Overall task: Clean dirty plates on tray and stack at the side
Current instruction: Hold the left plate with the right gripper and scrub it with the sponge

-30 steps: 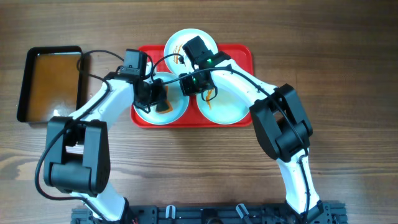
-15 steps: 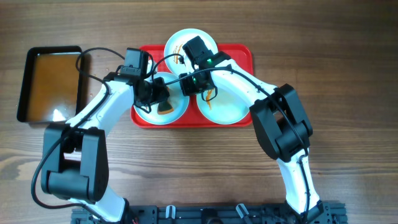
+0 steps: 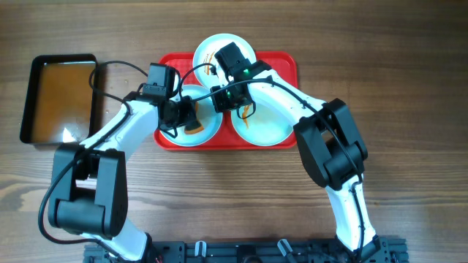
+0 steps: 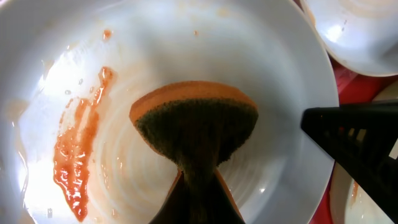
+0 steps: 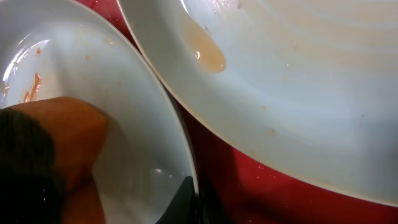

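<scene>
Three white plates lie on the red tray: a far plate, a left plate and a right plate. My left gripper is shut on an orange and dark green sponge and presses it on the left plate. An orange sauce streak lies to the left of the sponge. My right gripper is shut on the left plate's rim, and it also shows in the overhead view. The far plate holds a pale sauce drop.
A black pan of brownish water stands on the wooden table to the left of the tray. The tray's red floor shows between the plates. The right gripper's black finger shows at the plate's right edge in the left wrist view.
My left gripper has shifted the sponge slightly across the left plate. The right arm has not moved.
</scene>
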